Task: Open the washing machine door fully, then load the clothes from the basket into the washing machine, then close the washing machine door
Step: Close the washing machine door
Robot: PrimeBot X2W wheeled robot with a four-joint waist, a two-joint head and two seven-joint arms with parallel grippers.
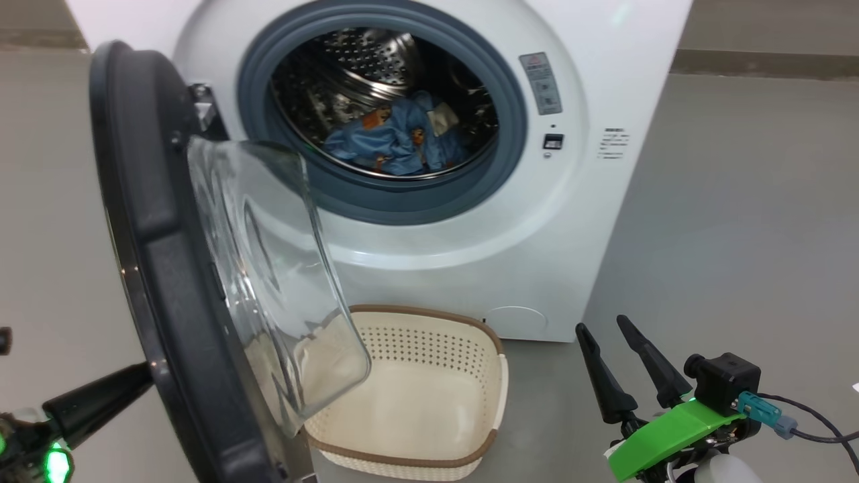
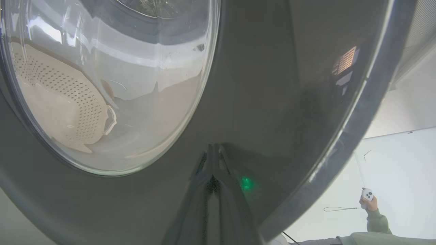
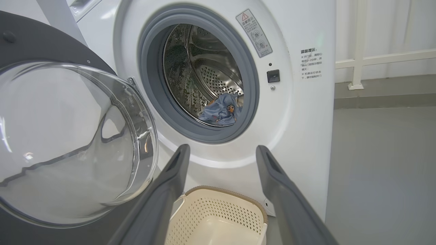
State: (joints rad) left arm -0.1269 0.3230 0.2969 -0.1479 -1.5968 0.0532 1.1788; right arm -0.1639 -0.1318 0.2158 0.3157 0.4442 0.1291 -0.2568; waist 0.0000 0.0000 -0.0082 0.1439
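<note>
The washing machine door (image 1: pixel 161 255) overhangs the basket (image 1: pixel 429 349) — left end effector (image 1: pixel 137 379) shut against it, right end effector (image 1: pixel 602 325) wide.

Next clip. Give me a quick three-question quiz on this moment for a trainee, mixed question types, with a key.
1. True or false: the small cream-white perforated plastic basket is empty.
2. Where do the light-blue printed fabric clothes lie? A) on the grey floor; B) inside the big white front-loading washing machine; C) on top of that machine.
3. Fill in: the left gripper, at the outer side of the large round glossy black door, is shut, while the right gripper, low beside the basket, has its jaws ____.

Key: 1 true; 2 B; 3 open.
</note>
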